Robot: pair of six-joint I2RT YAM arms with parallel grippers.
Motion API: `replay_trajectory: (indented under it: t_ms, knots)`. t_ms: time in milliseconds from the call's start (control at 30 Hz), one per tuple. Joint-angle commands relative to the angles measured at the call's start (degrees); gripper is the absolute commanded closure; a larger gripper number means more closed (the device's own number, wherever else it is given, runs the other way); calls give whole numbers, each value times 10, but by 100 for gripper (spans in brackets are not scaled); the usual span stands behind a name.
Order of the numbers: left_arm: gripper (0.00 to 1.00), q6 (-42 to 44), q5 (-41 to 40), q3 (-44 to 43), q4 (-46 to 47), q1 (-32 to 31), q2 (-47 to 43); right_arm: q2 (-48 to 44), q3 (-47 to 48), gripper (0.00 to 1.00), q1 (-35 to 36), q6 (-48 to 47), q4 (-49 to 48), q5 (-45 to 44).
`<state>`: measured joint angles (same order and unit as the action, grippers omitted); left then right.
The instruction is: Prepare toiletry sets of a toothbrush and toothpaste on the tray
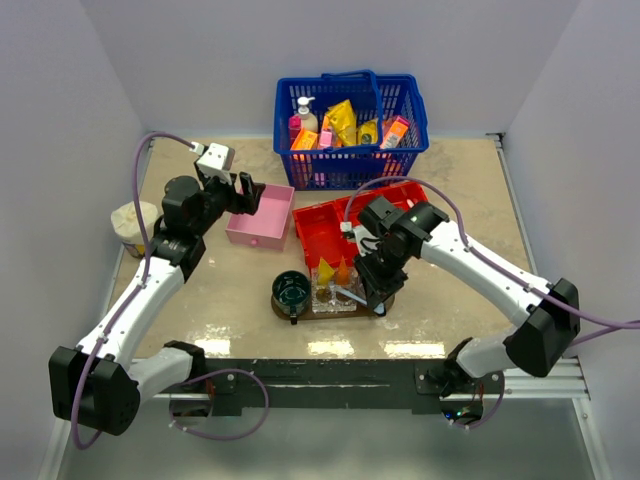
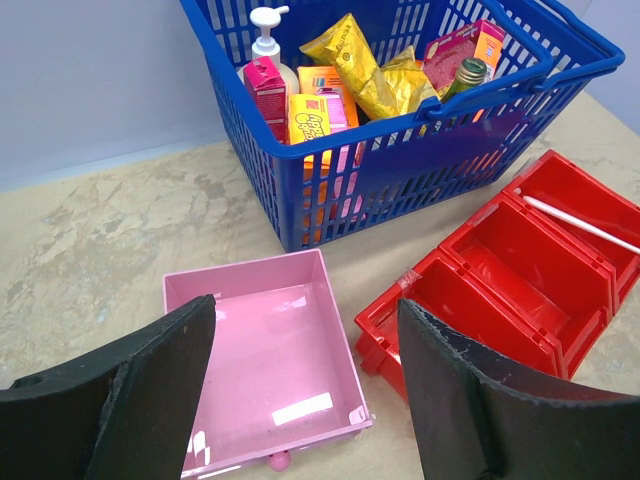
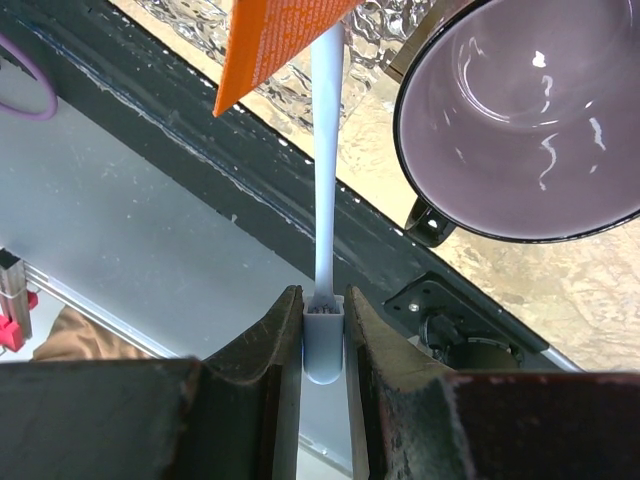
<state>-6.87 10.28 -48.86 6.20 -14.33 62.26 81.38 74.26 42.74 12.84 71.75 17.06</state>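
The table [image 1: 200,290] is a beige, marbled slab with a dark rail along its near edge, closed in by plain pale walls. At its far left edge sits a pale round container [image 1: 130,225].

The left gripper [image 1: 243,195] hovers at the pink box [image 1: 262,222] with its fingers spread wide and nothing between them. The left wrist view looks into the box [image 2: 270,370], and it also shows the pump bottle, cartons and foil packets in the blue basket [image 2: 400,150]. It is also the only view that shows a second toothbrush [image 2: 580,225], lying aslant in the far right compartment of the red bin [image 2: 500,290].

From above, the dark brown tray [image 1: 335,313] lies in front of the red bin [image 1: 330,225]. It carries a dark mug [image 1: 292,289] at its left end. Right of the mug are two toothpaste tubes [image 1: 335,269] close together, one yellow and one orange.

The right gripper [image 1: 375,290] is low over the tray's right end. Its wrist view shows the grip: the right gripper [image 3: 323,310] is clamped on one end of the toothbrush [image 3: 327,180]. The toothbrush is a slim, pale blue stick. It runs straight away from the fingers, over the rail and under an orange tube [image 3: 275,45], just left of the glossy mug [image 3: 520,110].
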Motion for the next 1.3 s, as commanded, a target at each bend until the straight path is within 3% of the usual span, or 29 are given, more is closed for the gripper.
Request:
replay_trajectory:
  t_ms: [0, 533, 1033, 1267]
  knots:
    - [23, -2, 9, -4, 17, -3, -8, 6, 23, 84, 4, 2, -18, -10]
    - [23, -2, 9, -3, 17, -3, -11, 9, 36, 58, 6, 3, -24, -14]
    - [23, -2, 8, -4, 17, -3, -11, -1, 62, 46, 6, 0, -11, -39]
    - [23, -2, 6, -4, 17, -3, -11, -18, 129, 46, 6, -7, -19, -98]
